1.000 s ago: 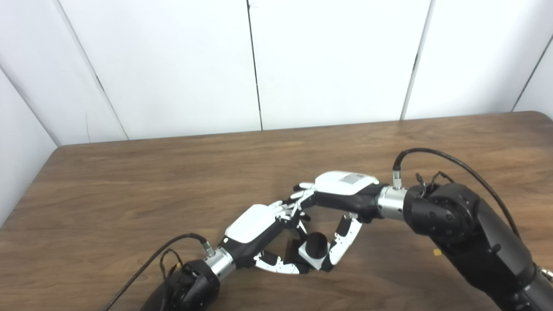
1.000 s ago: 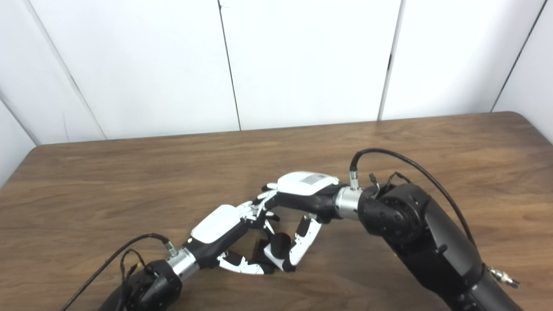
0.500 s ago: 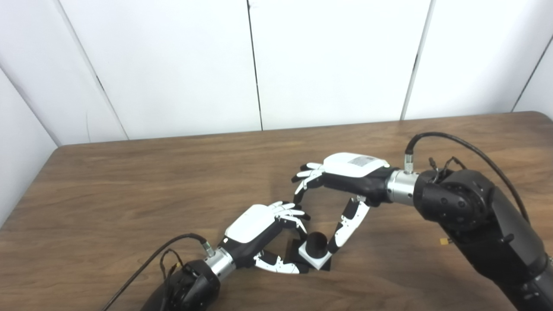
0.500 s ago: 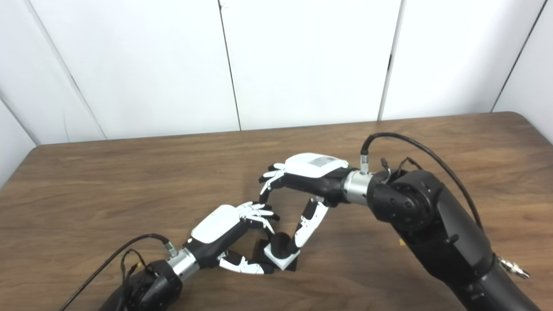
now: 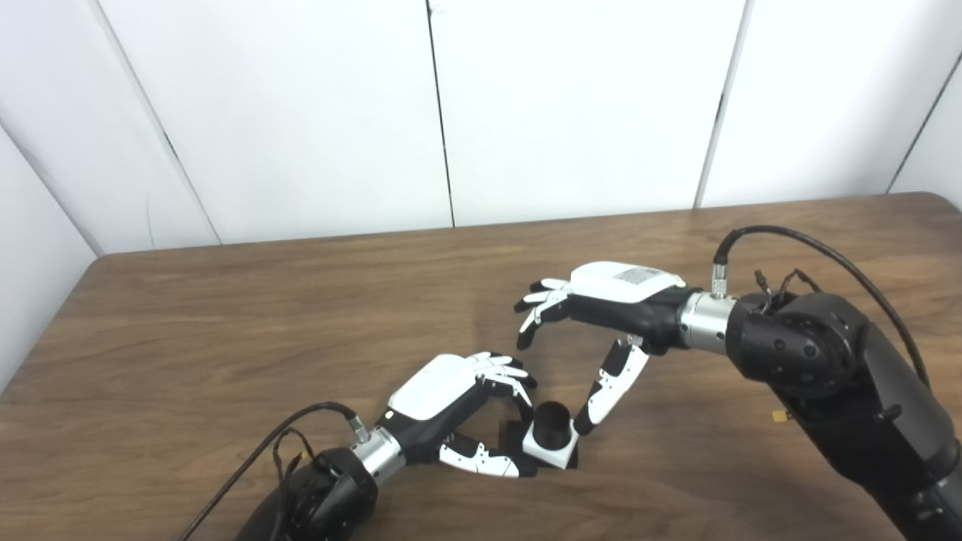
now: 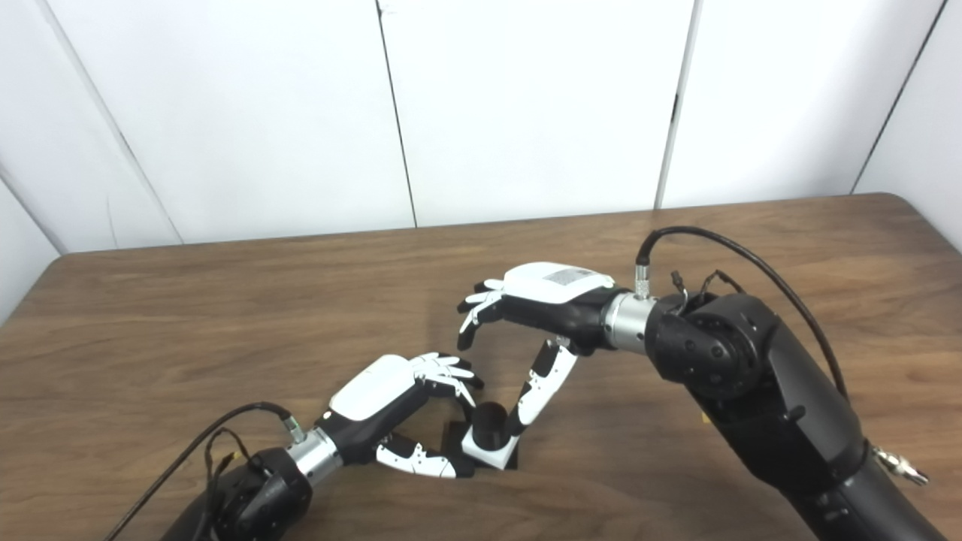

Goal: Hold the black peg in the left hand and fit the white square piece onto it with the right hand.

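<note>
The black peg (image 5: 554,418) stands upright on its black base (image 5: 573,460) near the table's front middle. The white square piece (image 5: 543,448) sits around the peg, low down on the base. My left hand (image 5: 449,391) is curled around the peg from the left, with fingers at its far side and thumb along the base's near edge. My right hand (image 5: 601,299) hovers open above and behind the peg, fingers spread and holding nothing. Its thumb (image 5: 607,383) points down toward the piece's right side; whether the tip touches I cannot tell.
The brown wooden table (image 5: 225,323) stretches wide to the left and back, ending at white wall panels. A small yellow scrap (image 5: 779,415) lies on the table by my right forearm (image 6: 721,353). Cables loop from both wrists.
My right hand has risen up and back to the right. The piece stays on the peg. My left hand has barely moved.
</note>
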Robot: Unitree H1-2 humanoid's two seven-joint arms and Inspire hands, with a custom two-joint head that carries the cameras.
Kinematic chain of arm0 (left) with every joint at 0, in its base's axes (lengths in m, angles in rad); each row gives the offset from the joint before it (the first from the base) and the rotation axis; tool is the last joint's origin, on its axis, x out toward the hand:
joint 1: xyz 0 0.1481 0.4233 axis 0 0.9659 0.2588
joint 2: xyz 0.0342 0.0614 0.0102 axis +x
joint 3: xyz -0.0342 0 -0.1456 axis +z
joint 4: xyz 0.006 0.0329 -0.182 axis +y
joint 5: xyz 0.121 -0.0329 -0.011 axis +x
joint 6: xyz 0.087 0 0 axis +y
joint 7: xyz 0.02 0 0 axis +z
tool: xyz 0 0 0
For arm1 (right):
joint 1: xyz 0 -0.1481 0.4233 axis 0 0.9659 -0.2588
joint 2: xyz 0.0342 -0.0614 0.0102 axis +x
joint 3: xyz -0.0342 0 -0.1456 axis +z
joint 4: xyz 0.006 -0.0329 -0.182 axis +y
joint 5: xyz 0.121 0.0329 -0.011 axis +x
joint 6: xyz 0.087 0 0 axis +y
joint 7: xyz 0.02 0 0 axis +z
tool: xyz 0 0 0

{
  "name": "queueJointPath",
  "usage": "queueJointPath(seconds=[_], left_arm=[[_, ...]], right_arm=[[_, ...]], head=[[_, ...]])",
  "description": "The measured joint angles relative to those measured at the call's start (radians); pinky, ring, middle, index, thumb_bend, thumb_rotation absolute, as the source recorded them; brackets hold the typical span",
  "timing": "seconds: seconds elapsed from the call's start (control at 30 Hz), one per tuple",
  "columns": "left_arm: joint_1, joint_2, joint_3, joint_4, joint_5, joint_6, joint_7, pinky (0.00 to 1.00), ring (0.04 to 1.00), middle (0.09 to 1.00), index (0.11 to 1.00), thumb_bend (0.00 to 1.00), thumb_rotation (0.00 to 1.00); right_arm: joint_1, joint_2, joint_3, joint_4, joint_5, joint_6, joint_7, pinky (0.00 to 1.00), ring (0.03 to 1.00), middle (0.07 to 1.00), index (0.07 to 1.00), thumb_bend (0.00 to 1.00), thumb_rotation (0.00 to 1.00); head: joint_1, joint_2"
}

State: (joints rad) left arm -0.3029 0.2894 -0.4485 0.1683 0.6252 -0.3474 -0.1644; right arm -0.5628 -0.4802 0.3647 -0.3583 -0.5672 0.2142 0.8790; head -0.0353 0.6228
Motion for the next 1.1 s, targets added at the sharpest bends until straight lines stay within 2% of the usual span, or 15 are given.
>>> queueJointPath(seconds=[0.27,0.5,0.73,0.83,0.9,1.1], left_arm=[[-0.003,0.005,0.002,-0.003,-0.010,0.001,-0.016,0.93,0.898,0.840,0.762,0.87,0.65],[-0.002,0.024,0.017,-0.032,-0.031,0.008,-0.069,0.90,0.893,0.844,0.777,0.90,0.62],[-0.003,0.055,0.072,-0.044,-0.030,0.042,-0.088,0.88,0.886,0.850,0.815,0.91,0.59],[-0.001,0.061,0.092,-0.073,-0.034,0.080,-0.114,0.90,0.896,0.864,0.854,0.91,0.57],[0.002,0.065,0.100,-0.086,-0.041,0.102,-0.132,0.89,0.895,0.872,0.878,0.91,0.58],[0.022,0.069,0.134,-0.107,-0.070,0.114,-0.146,0.85,0.885,0.879,0.902,0.93,0.61]], right_arm=[[0.000,0.000,-0.005,0.006,0.003,-0.001,-0.019,0.90,1.000,0.928,0.751,1.00,0.35],[0.000,-0.015,-0.009,0.021,0.010,-0.008,-0.025,0.90,0.995,0.926,0.753,1.00,0.35],[0.000,-0.024,-0.014,0.034,0.014,-0.014,-0.032,0.90,0.998,0.929,0.756,1.00,0.35],[0.000,-0.026,-0.015,0.034,0.014,-0.014,-0.033,0.90,1.000,0.928,0.756,1.00,0.36],[0.000,-0.026,-0.015,0.034,0.014,-0.014,-0.033,0.91,1.000,0.928,0.754,1.00,0.36],[0.001,-0.032,-0.026,0.034,0.023,-0.014,-0.039,0.91,1.000,0.930,0.761,1.00,0.36]], head=[[0.003,-0.011],[0.011,-0.018],[0.012,-0.021],[0.012,-0.021],[0.012,-0.021],[0.011,-0.028]])
